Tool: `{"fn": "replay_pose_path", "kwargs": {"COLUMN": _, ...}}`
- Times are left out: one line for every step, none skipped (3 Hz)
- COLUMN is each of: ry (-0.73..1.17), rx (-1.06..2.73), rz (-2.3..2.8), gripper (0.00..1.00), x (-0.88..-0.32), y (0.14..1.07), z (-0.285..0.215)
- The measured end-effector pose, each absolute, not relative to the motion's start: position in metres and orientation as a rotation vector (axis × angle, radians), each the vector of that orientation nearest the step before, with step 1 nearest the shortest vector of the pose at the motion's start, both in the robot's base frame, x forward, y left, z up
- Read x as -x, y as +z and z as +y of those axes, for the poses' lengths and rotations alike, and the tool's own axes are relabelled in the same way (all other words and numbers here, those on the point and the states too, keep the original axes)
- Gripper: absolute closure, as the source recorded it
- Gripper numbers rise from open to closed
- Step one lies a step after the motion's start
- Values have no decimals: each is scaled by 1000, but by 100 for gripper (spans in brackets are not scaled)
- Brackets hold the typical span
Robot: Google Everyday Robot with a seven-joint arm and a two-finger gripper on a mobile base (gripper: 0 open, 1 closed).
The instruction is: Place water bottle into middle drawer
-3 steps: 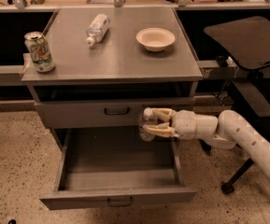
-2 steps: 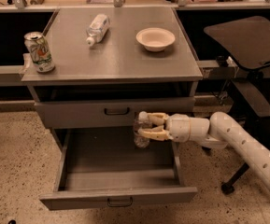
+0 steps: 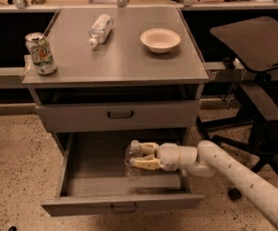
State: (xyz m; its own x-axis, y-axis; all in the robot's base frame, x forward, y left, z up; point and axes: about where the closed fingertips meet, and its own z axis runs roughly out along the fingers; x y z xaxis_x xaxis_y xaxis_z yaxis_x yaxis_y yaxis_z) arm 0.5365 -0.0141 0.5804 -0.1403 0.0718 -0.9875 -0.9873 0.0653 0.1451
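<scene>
Camera view takes in the grey cabinet (image 3: 124,57) with its lowest drawer, the middle drawer (image 3: 93,165) of the task, pulled fully out, while the taller-fronted drawer (image 3: 119,115) above it is closed. The white arm (image 3: 244,177) reaches in from the lower right.

A second ago the arm held its load level with the closed drawer's front. Since then it has dropped and slid left, so the gripper (image 3: 139,155) now hangs inside the open tray, below the upper drawer's lower edge. Its two fingers are closed from the side around the water bottle (image 3: 130,168), which stands roughly upright with its white cap on top. The base looks close to the drawer floor, though I cannot tell if it touches.

This suggests the carry is nearly over. What appears to remain is a small lowering and the release, followed by a clean withdrawal past the drawer above. A slim upright bottle could topple once freed.

On the cabinet top, the soda can (image 3: 40,53), a second clear bottle (image 3: 100,29) lying on its side and the bowl (image 3: 160,39) have not moved.
</scene>
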Motion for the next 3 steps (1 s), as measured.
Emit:
{"fn": "replay_pose_path", "kwargs": {"ry": 1317, "rx": 1036, "rz": 1318, "gripper": 100, "x": -528, "y": 548, "z": -8}}
{"fn": "replay_pose_path", "kwargs": {"ry": 1293, "rx": 1068, "rz": 1298, "gripper": 100, "x": -531, "y": 532, "z": -7}}
{"fn": "replay_pose_path", "kwargs": {"ry": 1255, "rx": 1116, "rz": 1290, "gripper": 100, "x": -539, "y": 516, "z": -11}}
